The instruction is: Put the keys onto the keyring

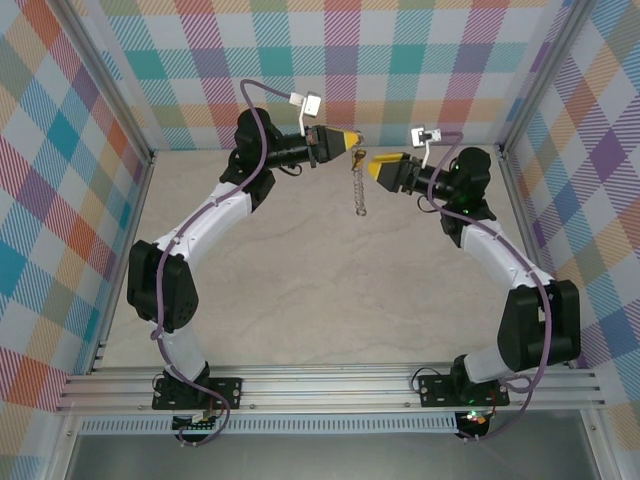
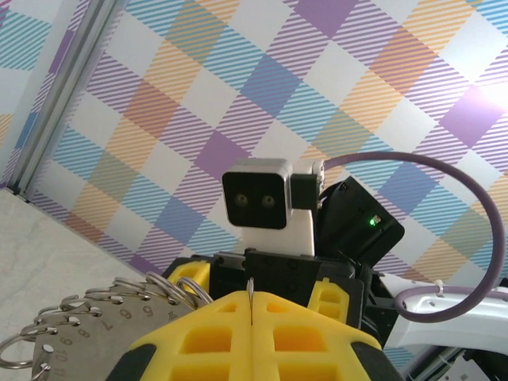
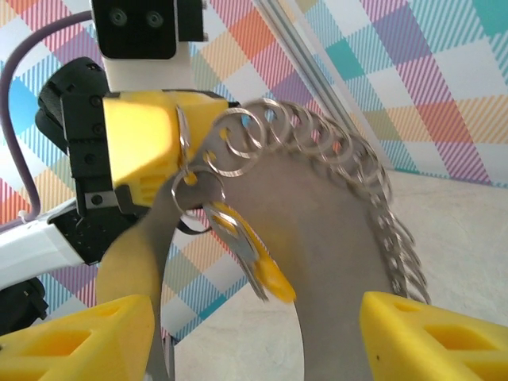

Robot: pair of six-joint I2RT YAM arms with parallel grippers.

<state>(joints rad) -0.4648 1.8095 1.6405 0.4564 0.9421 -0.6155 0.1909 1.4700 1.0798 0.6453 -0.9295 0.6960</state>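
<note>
My left gripper (image 1: 352, 140) is shut on the top edge of the keyring (image 1: 360, 190), which hangs from it high over the table. The left wrist view shows a thin metal edge pinched between its fingertips (image 2: 251, 295). In the right wrist view the keyring (image 3: 333, 238) is a flat grey loop edged with several small rings. The key (image 3: 252, 255), with a yellow head, dangles blurred from a small ring beside the left gripper's fingers (image 3: 143, 143). My right gripper (image 3: 254, 341) is open. Its yellow pads (image 3: 436, 337) stand wide on either side of the loop's lower part, touching nothing.
The two grippers face each other close together at the back middle of the table (image 1: 300, 290). Plaid walls (image 1: 400, 60) and aluminium frame posts (image 1: 120, 110) enclose the space. The right wrist camera (image 2: 262, 198) sits directly ahead of the left fingers.
</note>
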